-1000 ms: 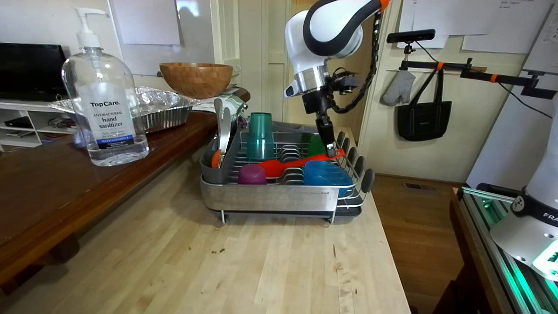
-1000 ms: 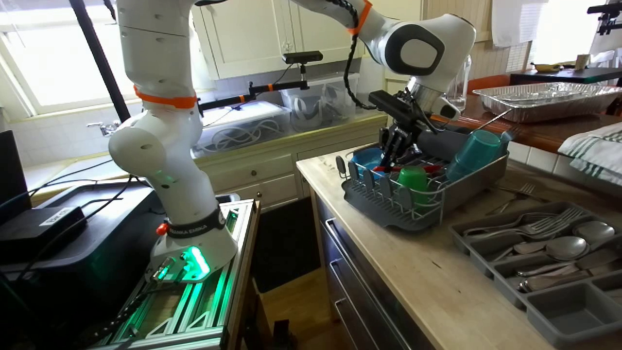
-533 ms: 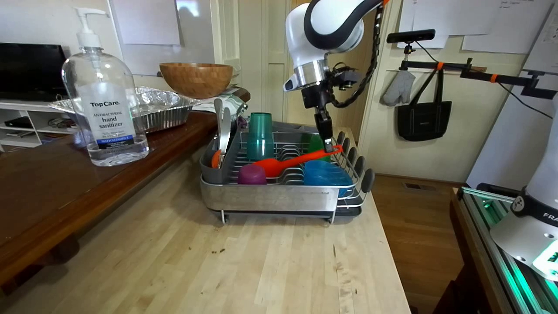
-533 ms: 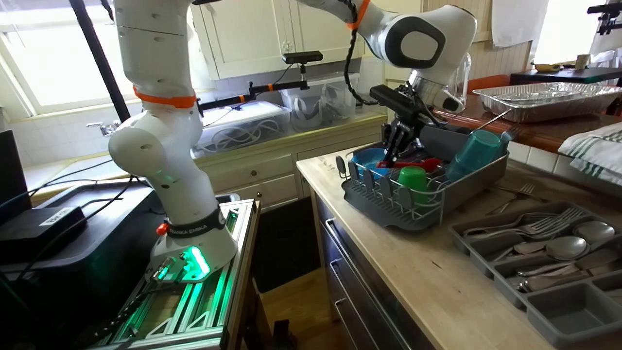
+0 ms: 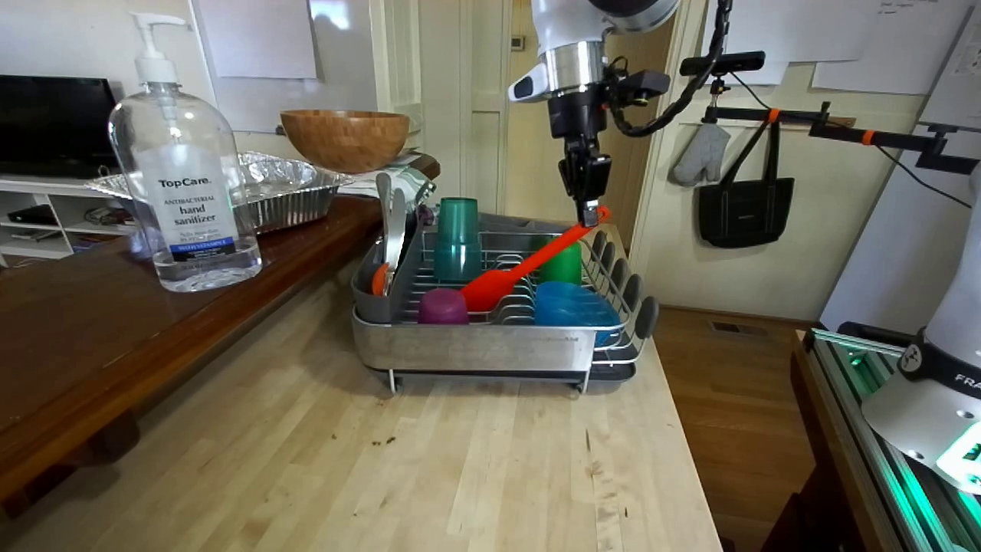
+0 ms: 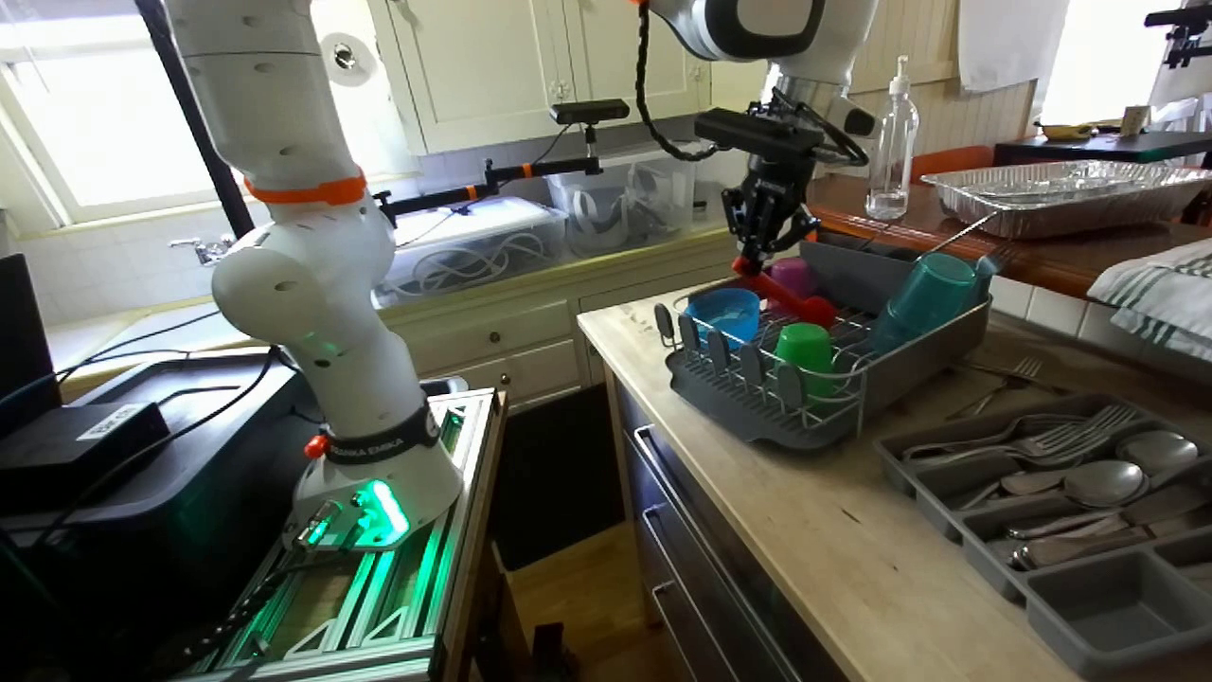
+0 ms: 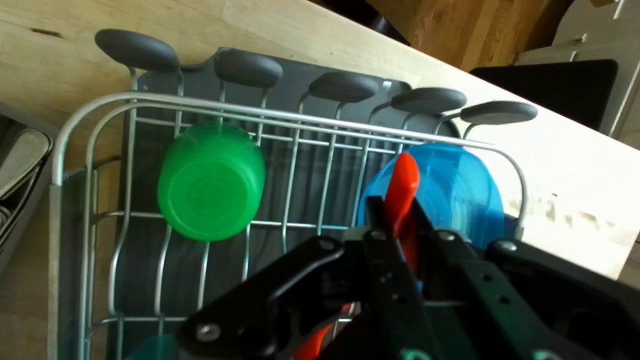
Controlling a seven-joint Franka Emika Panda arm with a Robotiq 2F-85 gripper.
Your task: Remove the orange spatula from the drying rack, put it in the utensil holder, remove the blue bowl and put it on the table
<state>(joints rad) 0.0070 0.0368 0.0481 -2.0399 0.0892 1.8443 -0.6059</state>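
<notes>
While the worktop [image 5: 490, 468] carried the drying rack [image 5: 475, 349] in an exterior view, the blue bowl [image 5: 573, 305] sat at the rack's near side. Above bowl level, the end effector [image 5: 588, 214] was clamped on the handle end of the orange spatula [image 5: 523, 270], tilted, head low in the rack. Behind the handle stood the inverted green cup [image 5: 565, 265].

Spatula [image 5: 529, 265] slants, handle end up

Orange-red, held near the handle's end, its head down at the wire rack [image 5: 475, 346]. The blue bowl [image 5: 575, 305] sits in one corner, the grey holder [image 5: 374, 308] at the opposite end. The pale surface [image 5: 475, 460] carries the rack.
</notes>
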